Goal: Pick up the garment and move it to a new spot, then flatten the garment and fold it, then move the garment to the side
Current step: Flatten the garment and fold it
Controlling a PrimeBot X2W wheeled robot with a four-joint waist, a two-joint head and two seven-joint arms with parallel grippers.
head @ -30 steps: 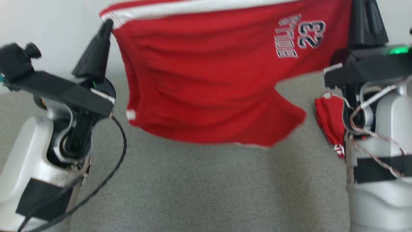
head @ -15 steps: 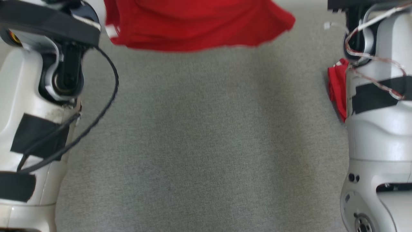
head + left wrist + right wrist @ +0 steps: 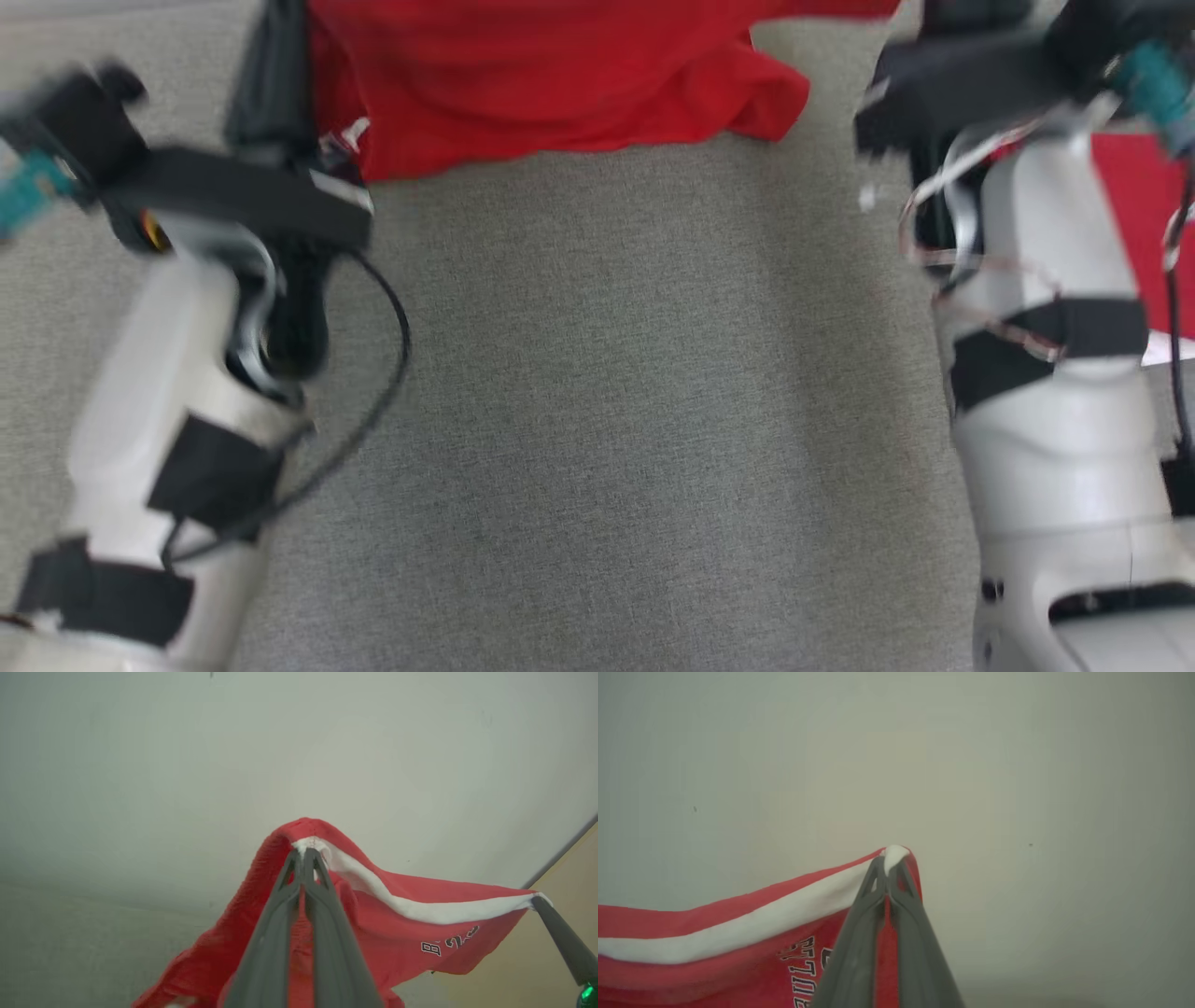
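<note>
One red garment (image 3: 560, 84), white-banded, hung stretched above the grey worktop (image 3: 607, 420). Left end effector (image 3: 304, 856): fingers closed tight on one band corner. Right end effector (image 3: 888, 865): fingers closed tight on the opposite band corner.

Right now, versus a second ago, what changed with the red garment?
Head camera shifted. The red fabric garment with a white band seems lowered: its hem, earlier hanging free, now bunches on the grey cloth surface. Unchanged: left gripper and right gripper clamp its corners.
</note>
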